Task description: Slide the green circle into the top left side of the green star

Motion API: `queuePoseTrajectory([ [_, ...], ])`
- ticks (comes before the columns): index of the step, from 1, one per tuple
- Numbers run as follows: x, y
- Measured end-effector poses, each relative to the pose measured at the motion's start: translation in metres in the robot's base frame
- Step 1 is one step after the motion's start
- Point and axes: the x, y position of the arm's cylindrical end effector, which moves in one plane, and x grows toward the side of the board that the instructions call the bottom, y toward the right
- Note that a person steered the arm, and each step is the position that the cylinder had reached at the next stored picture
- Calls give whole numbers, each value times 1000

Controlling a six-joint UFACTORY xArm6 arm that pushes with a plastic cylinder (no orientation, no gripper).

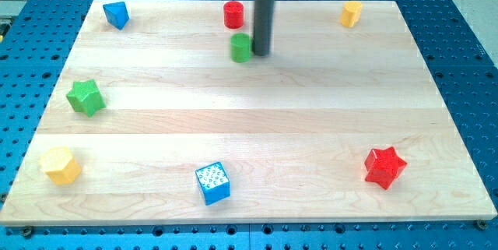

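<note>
The green circle (241,47) stands near the board's top middle. My tip (261,52) is right beside it, touching or nearly touching its right side. The green star (85,97) lies far off at the view's left edge, below and left of the circle.
A red cylinder (233,14) stands just above the green circle. A blue block (117,14) is at top left, a yellow block (351,13) at top right. A yellow block (61,165) is at bottom left, a blue cube (212,183) at bottom middle, a red star (384,167) at bottom right.
</note>
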Motion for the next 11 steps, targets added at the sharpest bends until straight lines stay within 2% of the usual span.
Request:
queuePoseTrajectory([
  [1,34,-128],
  [2,16,-74],
  [3,-19,-128],
  [4,7,-199],
  [5,20,-202],
  [6,-3,-183],
  [7,36,-219],
  [8,53,-236],
  [9,91,-228],
  [10,123,-213],
  [11,139,-138],
])
